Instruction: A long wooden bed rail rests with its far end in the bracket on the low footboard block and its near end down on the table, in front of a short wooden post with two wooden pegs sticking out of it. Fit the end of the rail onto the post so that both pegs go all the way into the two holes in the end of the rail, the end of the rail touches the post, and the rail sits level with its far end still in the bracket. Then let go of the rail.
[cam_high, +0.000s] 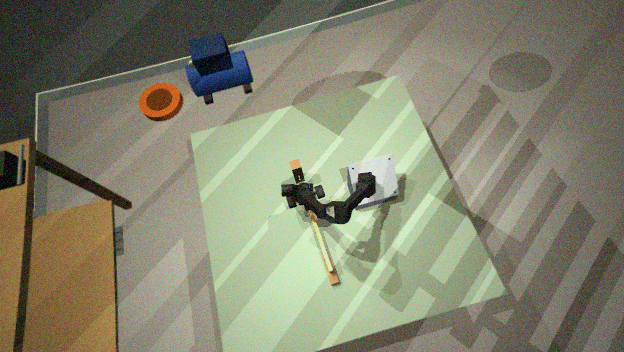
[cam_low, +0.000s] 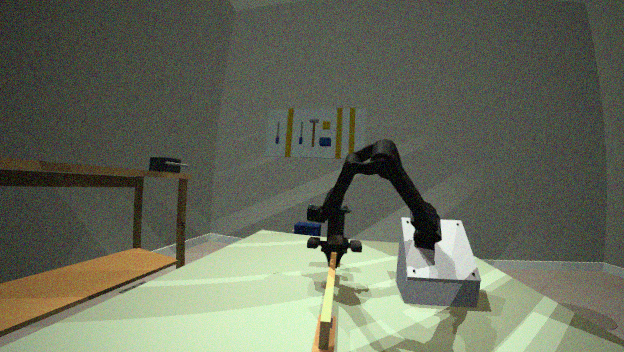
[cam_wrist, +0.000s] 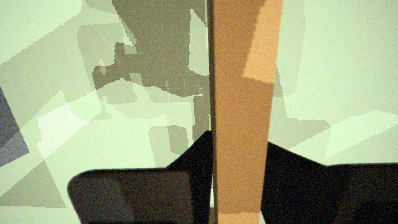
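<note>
The gripper (cam_low: 334, 256) has its fingers closed narrowly on the bed rail (cam_high: 322, 246), pinching its two long sides near the end that faces the post. In the wrist view the rail runs straight up the middle between the dark fingers, with the green surface (cam_high: 250, 280) visible on both sides below it, so that end appears lifted off the surface. From above, the rail stretches away from the gripper to the footboard block (cam_high: 334, 278) at its other end, and the short wooden post (cam_high: 296, 167) stands just beyond the gripper, roughly in line with the rail. The arm reaches over from its grey base (cam_low: 440, 270), which sits to the right of the rail in the exterior view.

The pegs and the holes cannot be made out in any view, so how well they line up cannot be told; that is the main risk. If the gripped end is a little too high, too low or skewed sideways, the pegs would likely butt against the end face instead of entering, and pushing on could jam it or slide the rail through the fingers. Moving toward the post could also draw the other end out of the bracket on the footboard block. Releasing before the end meets the post would likely leave the rail sagging or let it drop back.
</note>
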